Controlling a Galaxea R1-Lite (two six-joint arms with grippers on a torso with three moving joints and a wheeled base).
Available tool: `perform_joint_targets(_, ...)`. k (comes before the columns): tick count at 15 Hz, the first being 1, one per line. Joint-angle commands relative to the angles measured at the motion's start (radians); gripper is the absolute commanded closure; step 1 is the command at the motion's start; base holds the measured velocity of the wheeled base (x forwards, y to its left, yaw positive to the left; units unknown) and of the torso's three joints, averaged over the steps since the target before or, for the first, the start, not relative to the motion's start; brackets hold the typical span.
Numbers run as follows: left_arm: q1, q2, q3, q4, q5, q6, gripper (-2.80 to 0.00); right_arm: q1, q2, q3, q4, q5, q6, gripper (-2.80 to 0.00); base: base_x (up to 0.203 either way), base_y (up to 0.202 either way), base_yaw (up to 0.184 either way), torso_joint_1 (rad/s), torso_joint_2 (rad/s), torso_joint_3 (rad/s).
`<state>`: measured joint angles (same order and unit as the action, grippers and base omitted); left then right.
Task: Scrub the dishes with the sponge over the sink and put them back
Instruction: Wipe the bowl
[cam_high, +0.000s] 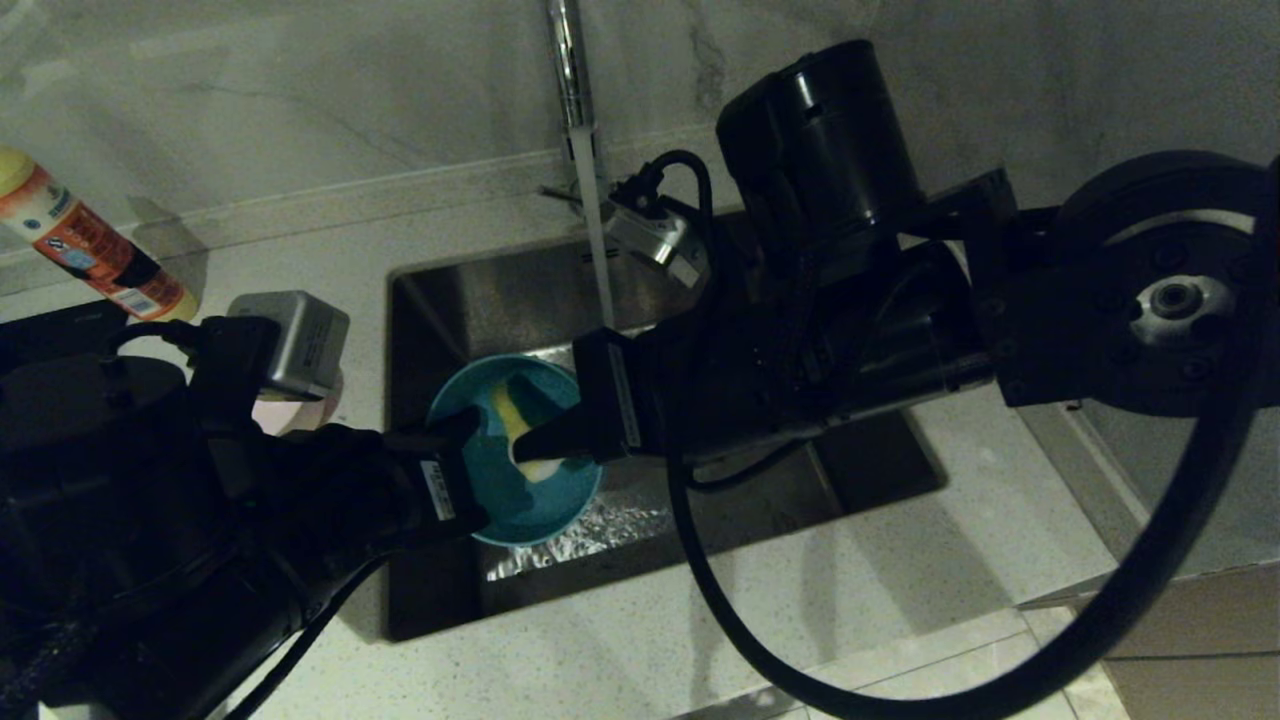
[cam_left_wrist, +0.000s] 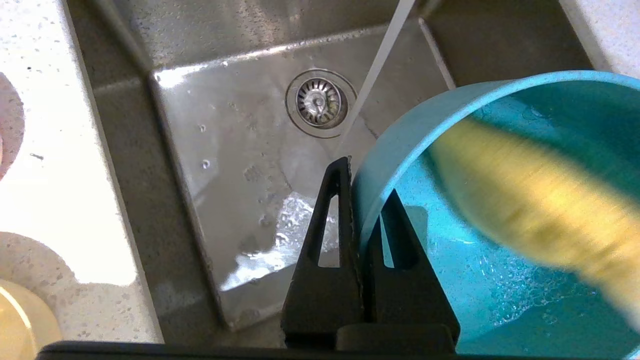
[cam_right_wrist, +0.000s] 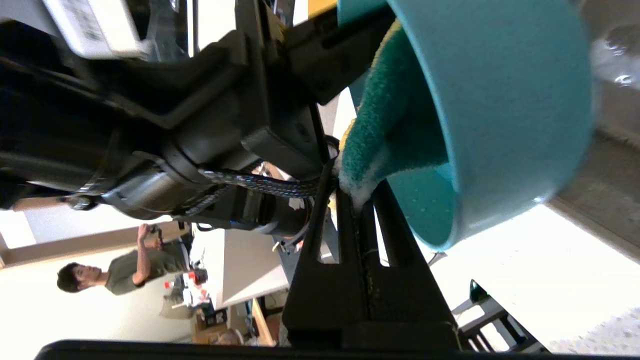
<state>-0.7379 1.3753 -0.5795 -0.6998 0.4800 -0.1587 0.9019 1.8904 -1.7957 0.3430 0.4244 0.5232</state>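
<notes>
Blue bowl (cam_high: 530, 500) hangs over the sink (cam_high: 850, 470), rim pinched by left end effector (cam_high: 470, 440); at its 3 o'clock, right end effector (cam_high: 530, 445) pinches the sponge (cam_high: 515, 415) inside.

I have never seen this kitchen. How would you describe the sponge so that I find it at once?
Find the steel sink under the running tap. Above it the left hand grips the rim of a blue bowl. The sponge is the yellow and green pad inside that bowl, pinched by the right hand.

Smooth matt plastic blue bowl (cam_high: 520, 470), wet brushed-steel sink (cam_left_wrist: 240, 150), spongy yellow foam sponge (cam_high: 515, 420), speckled stone counter (cam_high: 800, 600)
</notes>
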Motion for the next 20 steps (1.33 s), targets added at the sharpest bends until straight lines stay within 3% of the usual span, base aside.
perform_joint_targets(1, 0.000, -0.002, 0.006, -0.004, 0.003, -0.002, 0.00, -0.001, -0.042, 0.011, 0.003, 0.002, 0.004, 0.00, 0.000, 0.000, 0.000, 0.000, 0.00, 0.000)
perform_joint_targets(11, 0.003, 0.005, -0.019, -0.003, 0.011, -0.003, 0.00, 0.017, -0.114, 0.179, 0.002, 0.000, 0.000, 0.00, 0.000, 0.000, 0.000, 0.000, 0.00, 0.000)
perform_joint_targets(16, 0.005, 0.019, -0.059, 0.006, 0.014, -0.002, 0.00, 0.084, -0.108, 0.177, -0.001, -0.001, -0.001, 0.00, 0.000, 0.000, 0.000, 0.000, 0.00, 0.000)
perform_joint_targets(20, 0.032, 0.039, -0.054, -0.004, 0.017, -0.013, 0.00, 0.078, -0.238, 0.204, 0.003, -0.003, -0.001, 0.00, 0.000, 0.000, 0.000, 0.000, 0.00, 0.000)
